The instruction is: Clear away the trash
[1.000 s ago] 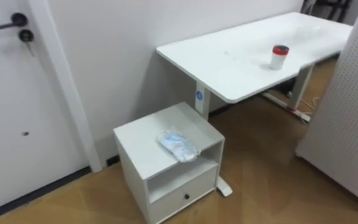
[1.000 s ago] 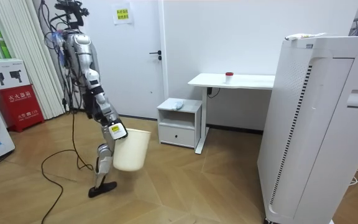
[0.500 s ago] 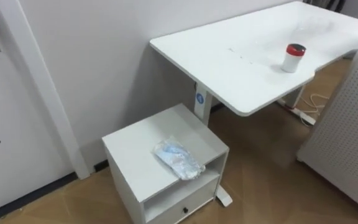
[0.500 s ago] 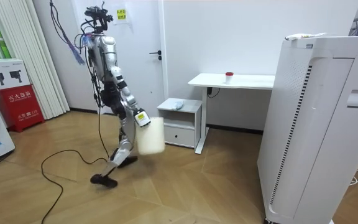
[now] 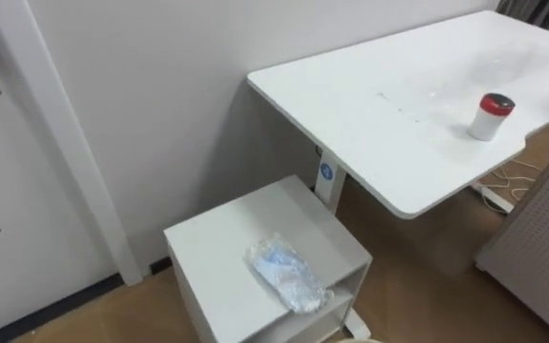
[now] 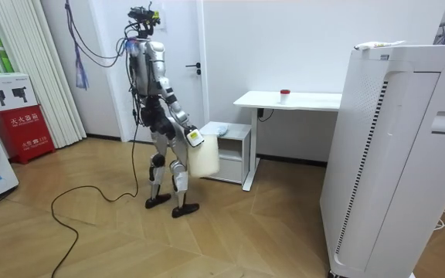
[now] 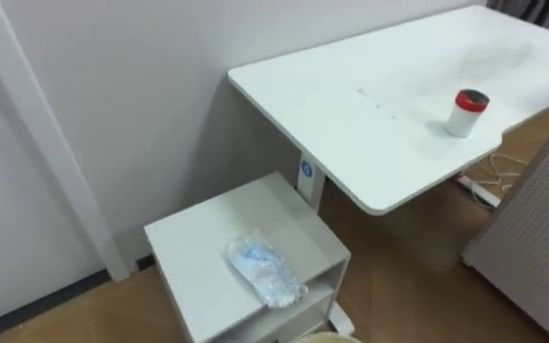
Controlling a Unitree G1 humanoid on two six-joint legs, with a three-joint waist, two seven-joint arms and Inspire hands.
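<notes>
Beside low white cabinet [image 5: 219,250], robot stands facing it. Garbage [image 5: 289,274], a crumpled blue-white wrapper, lies flat on cabinet top near front right corner. Long axis diagonal, rear-left to front-right. Right hand [image 6: 194,138] carries cream bin [image 6: 205,161] low at side, likely ready to take the pickup; cannot tell its grip. Red-capped jar [image 5: 491,116] upright on counter [image 5: 389,105], well apart from garbage.

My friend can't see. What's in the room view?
A robot stands at a small white cabinet, a pale bin hanging at its side. A crumpled bluish wrapper lies on the cabinet; a red-capped jar stands on the white desk beside it.
</notes>
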